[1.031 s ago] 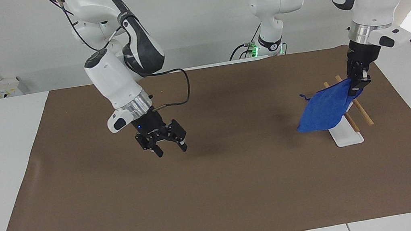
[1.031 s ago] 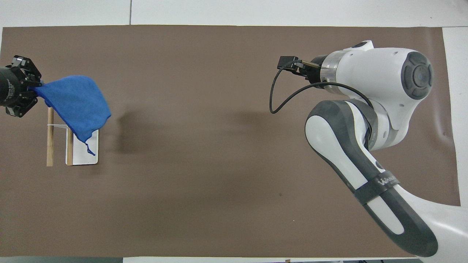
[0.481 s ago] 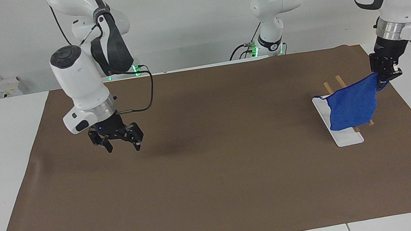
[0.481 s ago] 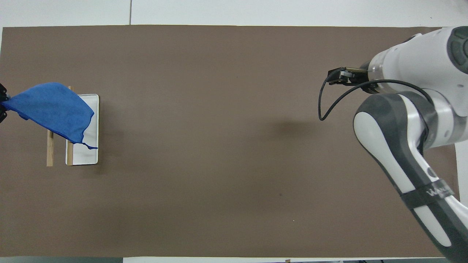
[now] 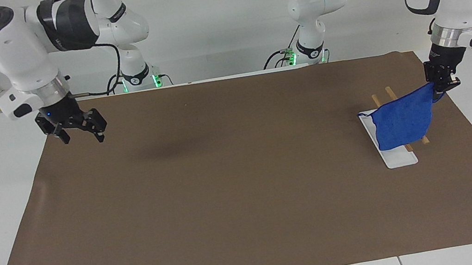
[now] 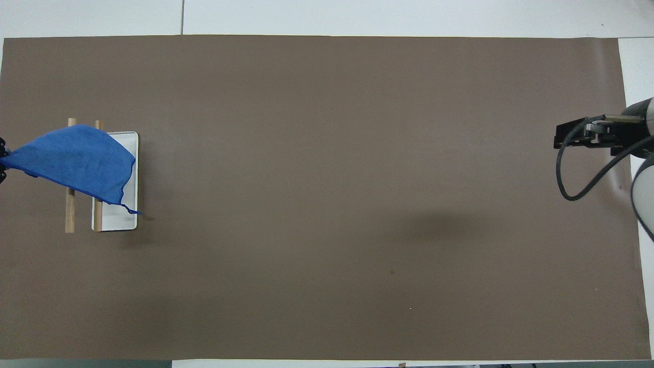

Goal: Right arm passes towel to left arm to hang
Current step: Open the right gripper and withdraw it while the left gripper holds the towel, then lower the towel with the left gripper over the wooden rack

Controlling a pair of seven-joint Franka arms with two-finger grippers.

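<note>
- Facing view: the left hand [image 5: 443, 84] is clamped on a corner of the blue towel [image 5: 403, 123], which drapes over a wooden two-rail rack [image 5: 390, 93] on a white tray [image 5: 399, 159]. The right hand [image 5: 77, 132], fingers apart and empty, draws back over the brown mat's [image 5: 244, 187] edge.
- Overhead view: the towel [image 6: 76, 161] spans both rails [image 6: 70, 214]. Handover looks done; hanging is in hand. Next: lower, then release.

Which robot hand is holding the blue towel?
The left gripper, shut on a corner of the blue towel over the wooden rack. The right gripper, with the small blue light, hangs open and empty.
</note>
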